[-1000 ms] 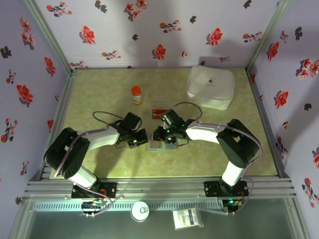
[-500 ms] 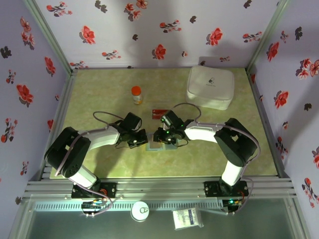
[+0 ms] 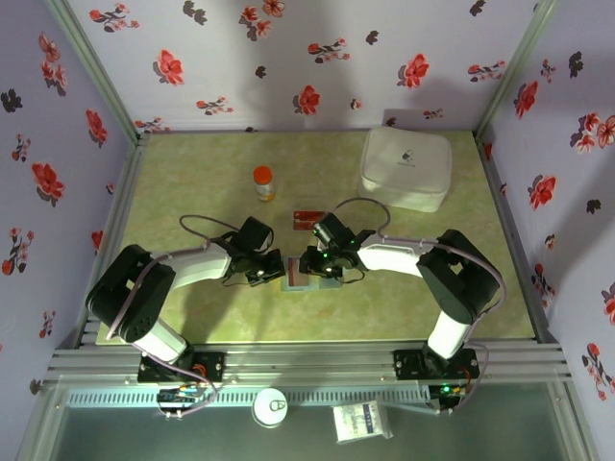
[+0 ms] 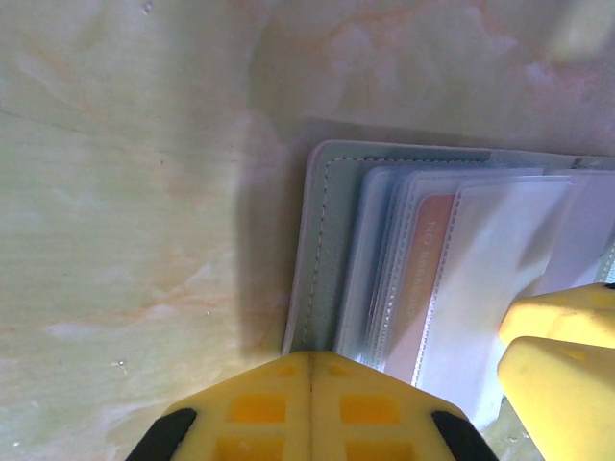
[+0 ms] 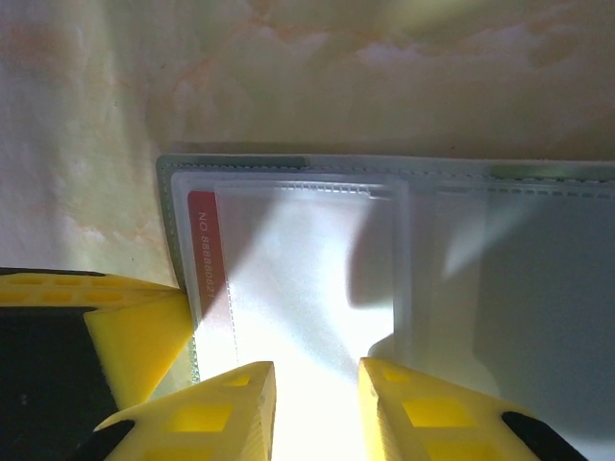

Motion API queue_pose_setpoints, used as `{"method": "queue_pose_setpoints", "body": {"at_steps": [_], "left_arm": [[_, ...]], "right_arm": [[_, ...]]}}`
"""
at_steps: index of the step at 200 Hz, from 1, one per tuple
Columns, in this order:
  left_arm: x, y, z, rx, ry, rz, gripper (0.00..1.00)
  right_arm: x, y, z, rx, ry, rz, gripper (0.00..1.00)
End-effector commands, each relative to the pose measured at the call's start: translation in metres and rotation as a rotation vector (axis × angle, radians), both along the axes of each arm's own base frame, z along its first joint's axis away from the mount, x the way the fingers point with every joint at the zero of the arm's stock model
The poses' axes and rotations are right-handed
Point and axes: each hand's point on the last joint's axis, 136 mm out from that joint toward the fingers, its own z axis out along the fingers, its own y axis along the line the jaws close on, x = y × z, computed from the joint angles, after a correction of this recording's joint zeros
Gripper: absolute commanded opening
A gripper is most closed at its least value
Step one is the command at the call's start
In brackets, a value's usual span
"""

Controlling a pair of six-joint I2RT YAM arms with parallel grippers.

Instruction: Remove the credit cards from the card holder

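**Spotter:** The green marbled table point(image 3: 192, 202) between the flowered walls looks as it did a second ago, and your arms have barely shifted. Both meet over the card holder point(image 3: 300, 279), just below the middle of the top view.

**Operator:** So no card came out in that second?

**Spotter:** None that I can see. One red card point(image 3: 308, 217) lies loose just above the holder, where it was before. A red-orange card point(image 5: 204, 252) sits inside a clear sleeve point(image 5: 307, 269), at the left of the right wrist view.

**Operator:** And my fingers?

**Spotter:** Your left gripper point(image 4: 312, 363) has its fingers pressed together, with the tip at the holder's lower edge in its wrist view. I judge it is pinning the cover, but I can't tell whether it pinches anything. Your right gripper point(image 5: 315, 370) is parted over that sleeve and grasps nothing I can see.

**Operator:** Meaning?

**Spotter:** The extraction has stalled. I'd take the sleeved card next. Its edge lies left of your right fingers.
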Motion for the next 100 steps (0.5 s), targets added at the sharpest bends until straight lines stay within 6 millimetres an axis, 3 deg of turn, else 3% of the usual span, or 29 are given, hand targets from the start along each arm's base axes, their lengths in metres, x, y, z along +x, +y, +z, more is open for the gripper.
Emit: {"method": "queue_pose_setpoints", "body": {"at_steps": [1,100], "left_arm": [[-0.008,0.009,-0.005,0.048,0.016,0.003,0.0],[0.004,-0.001,0.031,-0.02,-0.048,0.024,0.03]], "right_arm": [[-0.002,-0.011,-0.002,-0.031,-0.017,-0.008,0.29],[0.001,-0.014,-0.003,0.045,-0.006,-0.052,0.27]]}}
